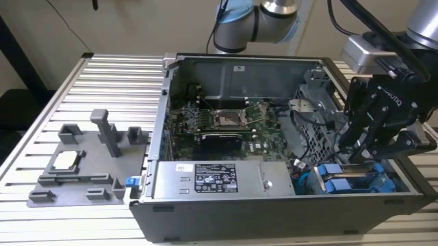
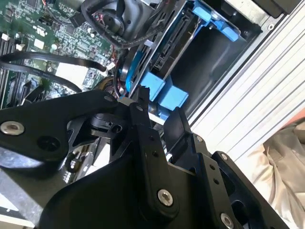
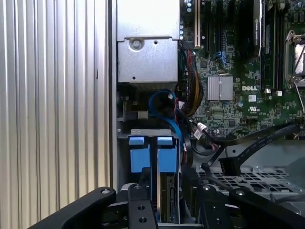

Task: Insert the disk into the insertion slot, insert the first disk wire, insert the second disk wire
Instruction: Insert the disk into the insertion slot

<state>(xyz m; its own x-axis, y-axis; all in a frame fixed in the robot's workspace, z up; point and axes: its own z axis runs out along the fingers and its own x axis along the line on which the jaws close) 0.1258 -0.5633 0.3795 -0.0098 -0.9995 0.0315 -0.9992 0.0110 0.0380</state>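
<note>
The disk (image 1: 340,182) stands on edge in the insertion slot (image 1: 387,183) at the case's front corner, on the exterior view's right; its blue bracket tabs (image 3: 152,152) face up. My black gripper (image 1: 356,161) hangs straight over those tabs. In both wire views its fingers (image 3: 139,195) stand apart on either side of the disk's edge, with a gap to the disk, so the gripper (image 2: 159,112) is open and holds nothing. A black flat wire with a loose connector (image 3: 229,165) lies beside the slot over the drive cage. A blue wire (image 3: 162,98) loops between the slot and the power supply.
The silver power-supply box (image 1: 219,179) sits beside the slot along the case's front wall. The green motherboard (image 1: 226,123) fills the case floor behind it. A grey fixture plate (image 1: 82,164) with upright holders lies on the slatted table (image 1: 102,87) at the exterior view's left.
</note>
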